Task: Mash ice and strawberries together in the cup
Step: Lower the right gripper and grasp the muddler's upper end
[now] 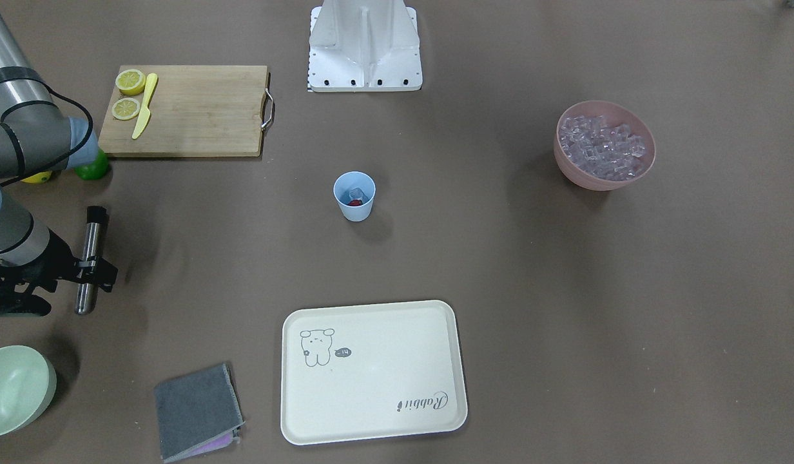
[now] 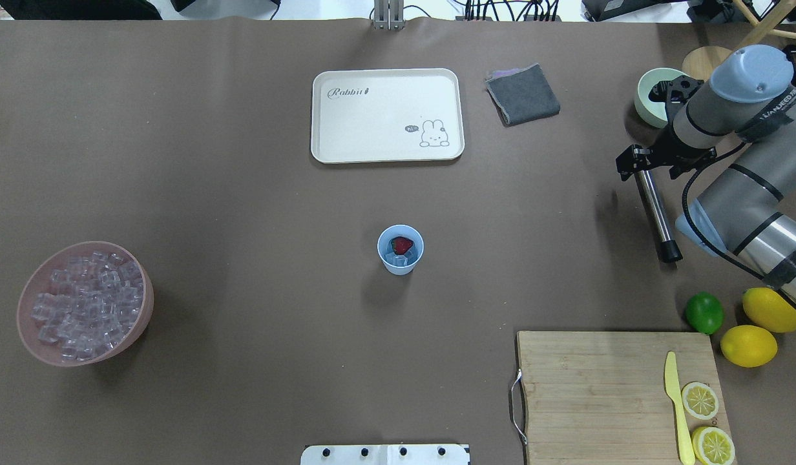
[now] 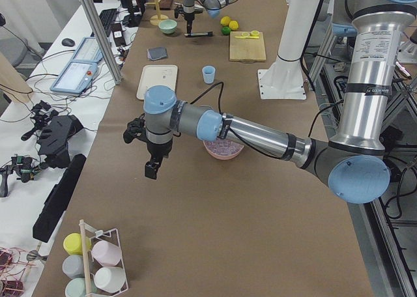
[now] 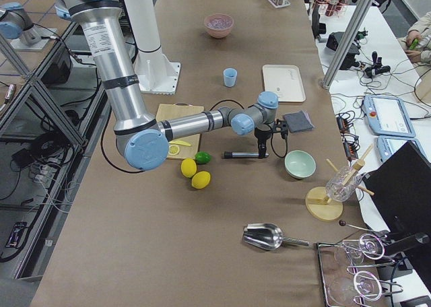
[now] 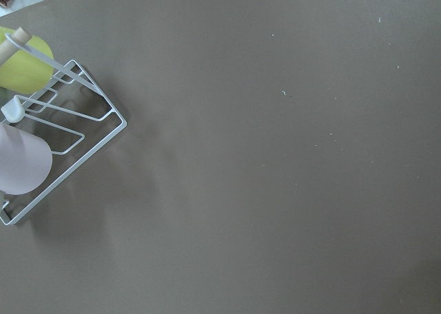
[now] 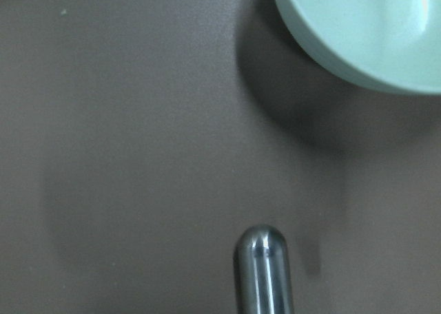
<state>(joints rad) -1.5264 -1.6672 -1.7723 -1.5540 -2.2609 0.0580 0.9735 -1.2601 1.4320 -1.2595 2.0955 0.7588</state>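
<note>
The right gripper (image 2: pixel 640 164) is open over a steel rod (image 2: pixel 655 210) near its rounded bare end. The rod lies level, with the black-capped end pointing back toward the robot's base. Just past this gripper, on the side away from the base, stands a pale green bowl (image 2: pixel 650 97). A folded grey cloth (image 2: pixel 523 93) lies farther off toward the robot's left. Back toward the base are a lime (image 2: pixel 704 312) and two lemons (image 2: pixel 771 309).

The cup (image 2: pixel 400 250) is well apart from this gripper, out at mid-desk to its left, upright. In it the strawberry (image 2: pixel 402 245) lies against the ice (image 2: pixel 398 259).

Farthest off, a pink bowl (image 1: pixel 590 180) holds ice cubes (image 1: pixel 602 147). The left gripper (image 3: pixel 151 172) hangs over the desk (image 2: pixel 243 194) near that bowl; it is apart.
</note>
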